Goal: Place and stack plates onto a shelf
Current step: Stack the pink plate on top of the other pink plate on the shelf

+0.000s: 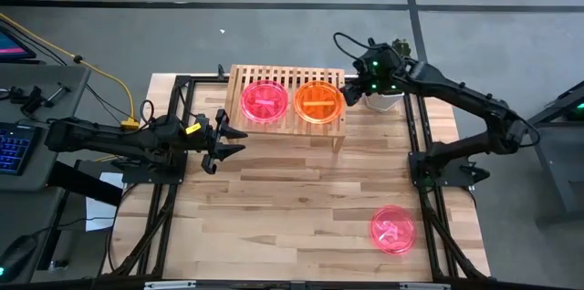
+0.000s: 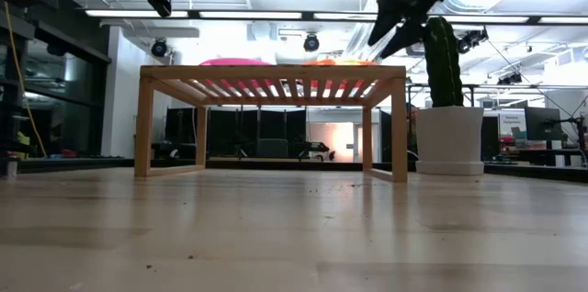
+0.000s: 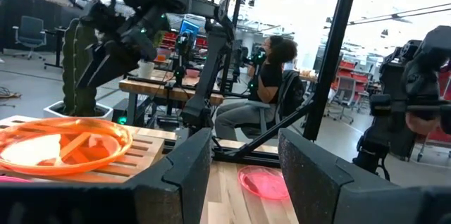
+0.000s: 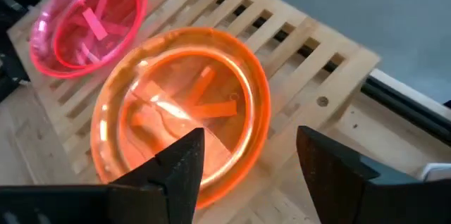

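two plate stacks on the shelf, one pink plate loose on the table

left gripper (image 1: 230,141), fingers apart and empty, hovers beside the shelf (image 1: 239,80); pink stack (image 1: 265,102) left, orange stack (image 1: 318,101) right; right gripper (image 1: 351,88), fingers apart, above the shelf's right end by a potted cactus (image 2: 444,64); lone pink plate (image 1: 392,229) front right. no readable writing.
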Robot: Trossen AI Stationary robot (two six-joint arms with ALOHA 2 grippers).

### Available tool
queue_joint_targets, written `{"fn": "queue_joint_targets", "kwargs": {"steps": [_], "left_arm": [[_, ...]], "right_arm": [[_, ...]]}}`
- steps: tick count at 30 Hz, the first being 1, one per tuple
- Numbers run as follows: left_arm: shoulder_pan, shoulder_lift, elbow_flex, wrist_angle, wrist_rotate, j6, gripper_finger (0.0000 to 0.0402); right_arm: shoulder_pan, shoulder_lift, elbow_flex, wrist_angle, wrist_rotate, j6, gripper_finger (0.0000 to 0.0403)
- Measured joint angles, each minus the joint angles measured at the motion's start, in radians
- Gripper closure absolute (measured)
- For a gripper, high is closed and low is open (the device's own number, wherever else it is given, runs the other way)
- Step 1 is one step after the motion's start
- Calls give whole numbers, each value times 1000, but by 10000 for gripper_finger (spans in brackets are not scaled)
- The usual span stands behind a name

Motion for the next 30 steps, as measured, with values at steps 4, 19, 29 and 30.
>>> {"fn": "queue_joint_targets", "kwargs": {"steps": [4,19,29,30], "left_arm": [[0,0,0,-1,0,0,245],[0,0,0,-23,0,-27,245],[0,0,0,-26,0,-44,245],[0,0,0,-26,0,-44,245]], "right_arm": [[63,-51,0,-59,-7,-22,194],[746,-65,-8,-427,104,268,194],[1030,-67,-378,-342,-110,742,194],[1044,-67,-426,-300,-151,764,194]]}}
